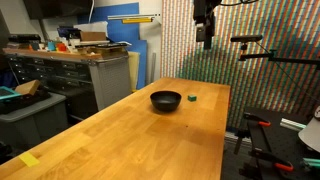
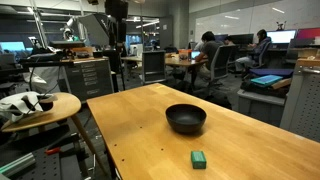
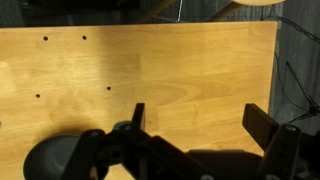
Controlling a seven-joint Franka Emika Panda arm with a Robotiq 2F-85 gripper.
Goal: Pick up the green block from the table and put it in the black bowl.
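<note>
Closest to the lens in the wrist view, the tool [image 3: 198,112] is seen with its dark fingers [image 3: 138,118] spread wide apart and nothing held between them. Beneath it, the counter [image 3: 150,65] is shown as pale wood marked by a few small dark dots [image 3: 84,37]. The black bowl [image 3: 48,160] is glimpsed to the outer side of one finger, at the lower corner of the picture, partly hidden by the tool's body.

In an exterior view, the tool [image 1: 206,40] is seen hanging high above the far end of the counter [image 1: 120,135]. The black bowl [image 1: 166,100] is set on the wood well below the tool and nearer the camera. The green block [image 1: 192,97] is laid on the counter just beside the bowl, not touching it, and also well below the tool. A grey workbench [image 1: 70,75] with drawers is seen off to the side, well apart from the tool.

In an exterior view, the green block [image 2: 199,159] is found on the counter [image 2: 130,130], farther from the tool than the black bowl [image 2: 186,118]. The block is outside the bowl, near its rim. Seated people [image 2: 210,55] are visible in the background.
</note>
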